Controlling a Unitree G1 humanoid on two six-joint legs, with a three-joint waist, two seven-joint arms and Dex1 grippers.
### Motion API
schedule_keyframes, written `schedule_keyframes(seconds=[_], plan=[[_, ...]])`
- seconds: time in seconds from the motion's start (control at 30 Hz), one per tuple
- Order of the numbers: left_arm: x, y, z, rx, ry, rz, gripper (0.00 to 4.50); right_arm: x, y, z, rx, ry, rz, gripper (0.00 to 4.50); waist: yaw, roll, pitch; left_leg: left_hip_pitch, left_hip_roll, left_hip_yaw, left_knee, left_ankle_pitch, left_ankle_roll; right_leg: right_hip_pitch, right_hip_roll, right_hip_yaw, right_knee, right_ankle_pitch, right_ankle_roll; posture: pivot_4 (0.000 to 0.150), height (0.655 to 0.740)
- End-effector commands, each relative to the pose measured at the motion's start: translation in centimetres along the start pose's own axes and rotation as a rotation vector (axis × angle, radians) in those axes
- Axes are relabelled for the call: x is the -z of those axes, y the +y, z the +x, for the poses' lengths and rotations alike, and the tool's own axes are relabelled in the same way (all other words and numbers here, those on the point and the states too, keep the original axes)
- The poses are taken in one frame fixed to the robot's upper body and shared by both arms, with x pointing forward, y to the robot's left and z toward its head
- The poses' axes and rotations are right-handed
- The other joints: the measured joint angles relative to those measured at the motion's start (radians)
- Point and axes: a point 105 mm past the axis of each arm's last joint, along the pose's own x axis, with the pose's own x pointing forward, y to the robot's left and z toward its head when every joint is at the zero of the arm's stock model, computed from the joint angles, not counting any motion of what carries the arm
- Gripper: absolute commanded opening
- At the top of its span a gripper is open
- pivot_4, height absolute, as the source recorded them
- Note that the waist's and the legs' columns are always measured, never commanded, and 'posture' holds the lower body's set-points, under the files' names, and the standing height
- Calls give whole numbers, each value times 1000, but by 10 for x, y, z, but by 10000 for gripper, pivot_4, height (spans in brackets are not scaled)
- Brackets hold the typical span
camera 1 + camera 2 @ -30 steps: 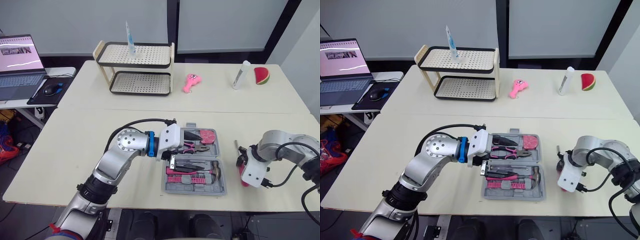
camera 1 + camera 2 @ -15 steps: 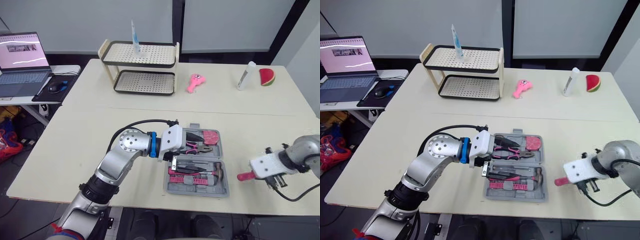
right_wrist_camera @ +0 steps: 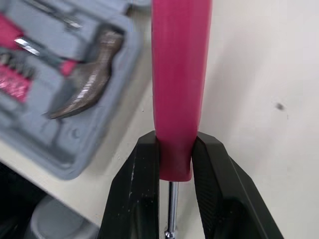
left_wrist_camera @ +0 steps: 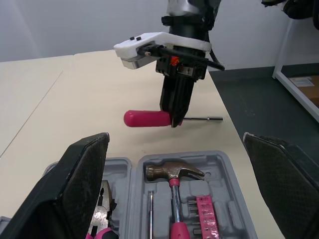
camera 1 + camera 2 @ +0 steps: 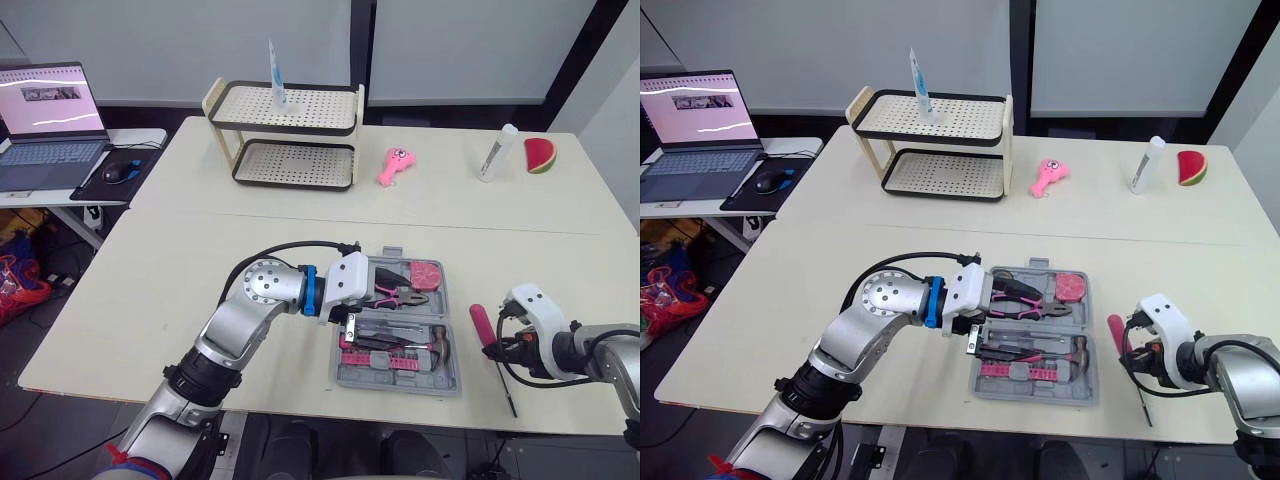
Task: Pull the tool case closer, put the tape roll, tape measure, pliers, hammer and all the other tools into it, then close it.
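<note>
The grey tool case lies open near the table's front edge. Inside it are pink-handled pliers, a hammer, a row of bits and a pink item in the far right corner. My left gripper hovers over the case's left half, its black fingers spread open with nothing between them. Right of the case, my right gripper is shut on the pink handle of a screwdriver. Its metal shaft points toward the front edge, just above the table.
A two-tier rack stands at the back, holding a thin upright tube. A pink toy, a white bottle and a watermelon slice lie at the back right. A laptop sits on a side table at left.
My right gripper swung out to the right with the screwdriver, then came back beside the case, turning the handle away from me. The left gripper stays over the case. The camera shifted slightly.
</note>
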Motion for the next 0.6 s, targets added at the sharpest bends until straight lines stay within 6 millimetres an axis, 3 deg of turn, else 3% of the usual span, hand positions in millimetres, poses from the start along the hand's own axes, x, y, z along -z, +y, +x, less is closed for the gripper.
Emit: schedule_keyframes(seconds=[0.03, 0.4, 0.47, 0.6], plan=[[-10, 1, 5, 10, -21, 44, 45000, -7, -15, 5, 170, -84, 43, 6684, -1, 0, 0, 0, 0, 0, 0, 0, 0, 0, 0, 0, 0, 0, 0, 1500, 7400], [-10, 1, 5, 15, -17, 45, 45000, -6, -23, 27, 264, -131, 18, 6684, -5, 0, 0, 1, 1, 0, -1, 0, 0, -1, 1, 0, 0, 0, 0, 1500, 7400], [-10, 1, 5, 16, -16, 43, 45000, -7, -18, 29, 241, -145, 16, 13679, -5, 0, 0, 1, 1, 1, -1, 0, 0, -1, 1, 1, 0, 0, 0, 1500, 7400], [-9, 1, 4, 16, -14, 43, 45000, -10, -16, 26, 231, -176, 8, 22018, -6, 0, 0, 1, 1, 0, -1, 0, 0, -1, 2, 1, 0, 0, 0, 1500, 7400]])
